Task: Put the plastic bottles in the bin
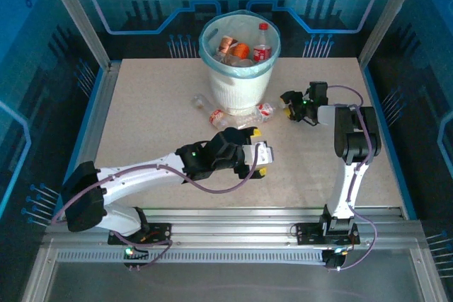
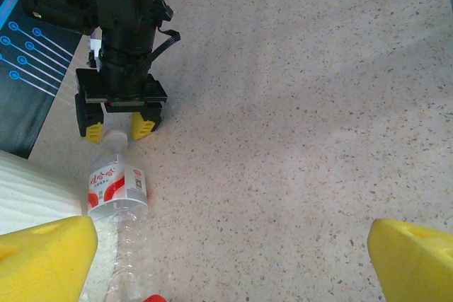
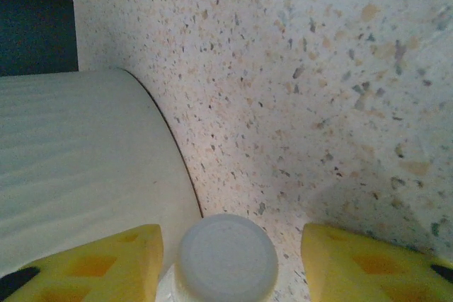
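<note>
The white ribbed bin (image 1: 237,79) with its blue liner stands at the table's far middle and holds several bottles (image 1: 262,44). Two plastic bottles lie at its base, at left (image 1: 202,102) and at right (image 1: 263,111). The right one is clear with a red and white label (image 2: 117,185). My right gripper (image 1: 287,105) (image 2: 117,131) (image 3: 230,266) is open, its yellow fingers (image 3: 92,263) either side of that bottle's white cap (image 3: 226,256), with a gap on the right. My left gripper (image 1: 259,152) (image 2: 230,266) is wide open over bare table, just nearer than the bottles.
The bin's wall (image 3: 78,167) (image 2: 28,189) stands close to the left of the right gripper's fingers. A red cap (image 2: 156,298) shows at the lower edge of the left wrist view. Blue enclosure walls ring the table, with a metal rail along the near edge.
</note>
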